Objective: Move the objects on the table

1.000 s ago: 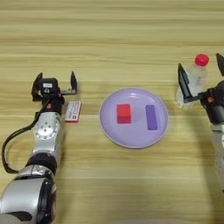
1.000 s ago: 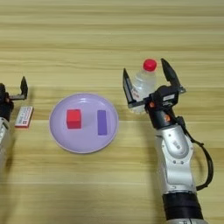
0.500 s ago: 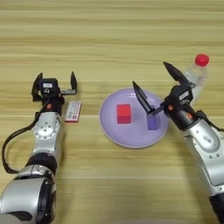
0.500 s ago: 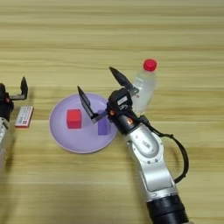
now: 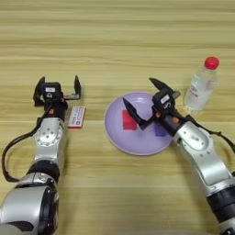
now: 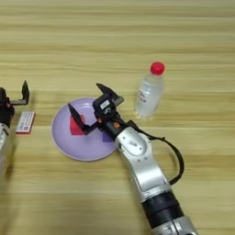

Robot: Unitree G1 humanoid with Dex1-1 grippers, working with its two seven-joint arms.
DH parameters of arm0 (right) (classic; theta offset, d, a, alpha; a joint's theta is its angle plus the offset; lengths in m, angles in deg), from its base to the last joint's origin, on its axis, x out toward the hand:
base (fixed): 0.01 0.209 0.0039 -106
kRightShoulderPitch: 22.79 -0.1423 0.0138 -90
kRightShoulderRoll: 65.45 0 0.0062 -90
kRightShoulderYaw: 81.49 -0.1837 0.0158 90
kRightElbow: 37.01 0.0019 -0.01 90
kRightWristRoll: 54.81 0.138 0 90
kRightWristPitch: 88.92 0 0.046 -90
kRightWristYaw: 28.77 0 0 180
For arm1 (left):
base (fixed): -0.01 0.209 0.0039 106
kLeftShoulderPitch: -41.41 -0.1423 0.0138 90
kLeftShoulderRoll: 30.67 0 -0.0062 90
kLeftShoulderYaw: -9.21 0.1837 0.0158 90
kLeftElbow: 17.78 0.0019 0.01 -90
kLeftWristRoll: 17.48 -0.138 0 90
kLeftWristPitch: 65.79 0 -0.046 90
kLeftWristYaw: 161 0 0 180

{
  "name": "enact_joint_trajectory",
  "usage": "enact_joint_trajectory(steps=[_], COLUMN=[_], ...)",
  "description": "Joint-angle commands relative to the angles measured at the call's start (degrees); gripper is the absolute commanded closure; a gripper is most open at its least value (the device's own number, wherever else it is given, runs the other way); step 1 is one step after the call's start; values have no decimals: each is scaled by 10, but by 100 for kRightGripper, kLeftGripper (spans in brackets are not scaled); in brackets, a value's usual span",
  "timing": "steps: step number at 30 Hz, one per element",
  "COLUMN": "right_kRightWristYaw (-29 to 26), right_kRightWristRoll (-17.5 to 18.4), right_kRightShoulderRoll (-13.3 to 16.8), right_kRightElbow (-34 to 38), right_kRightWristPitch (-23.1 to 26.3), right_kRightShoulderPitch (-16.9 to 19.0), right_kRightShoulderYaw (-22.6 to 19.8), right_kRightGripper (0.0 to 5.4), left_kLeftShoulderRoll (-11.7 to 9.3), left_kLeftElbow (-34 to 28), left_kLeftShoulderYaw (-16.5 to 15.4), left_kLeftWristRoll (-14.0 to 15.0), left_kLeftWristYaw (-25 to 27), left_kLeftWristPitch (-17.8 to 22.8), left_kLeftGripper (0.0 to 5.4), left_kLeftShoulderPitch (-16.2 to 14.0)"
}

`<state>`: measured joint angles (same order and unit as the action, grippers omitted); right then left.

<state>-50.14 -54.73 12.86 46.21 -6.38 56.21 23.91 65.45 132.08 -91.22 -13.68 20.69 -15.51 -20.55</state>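
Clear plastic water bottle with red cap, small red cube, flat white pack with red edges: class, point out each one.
Clear plastic water bottle with red cap (image 6: 148, 96), right eye view, on its label.
Small red cube (image 5: 128, 120), left eye view, top face.
Flat white pack with red edges (image 5: 76, 116), left eye view, centre.

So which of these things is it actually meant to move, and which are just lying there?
To be moved:
- water bottle
- red cube
- white pack

Just lying about:
- lilac plate
- purple block, partly hidden behind the open right pincer
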Motion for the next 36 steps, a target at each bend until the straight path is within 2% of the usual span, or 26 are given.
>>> enact_joint_trajectory(steps=[1,11,25,36], right_kRightWristYaw=[-11,-19,-13,-18], right_kRightWristRoll=[-7,-15,-22,-27], right_kRightShoulderRoll=[-8,-12,-22,-22], right_kRightElbow=[-21,-57,-156,-185], right_kRightWristPitch=[21,18,2,-15], right_kRightShoulderPitch=[-15,-13,-46,-52], right_kRightShoulderYaw=[15,27,17,17], right_kRightGripper=[1,1,1,1], left_kLeftShoulderRoll=[-4,-3,-1,3], left_kLeftElbow=[1,-2,0,0], left_kLeftShoulderYaw=[2,3,0,2], left_kLeftWristRoll=[-7,-9,-13,-14], left_kLeftWristYaw=[-1,-3,-3,-6], left_kLeftWristPitch=[-3,-3,-4,-4], left_kLeftGripper=[0,0,0,0], left_kLeftShoulderPitch=[4,2,2,4])
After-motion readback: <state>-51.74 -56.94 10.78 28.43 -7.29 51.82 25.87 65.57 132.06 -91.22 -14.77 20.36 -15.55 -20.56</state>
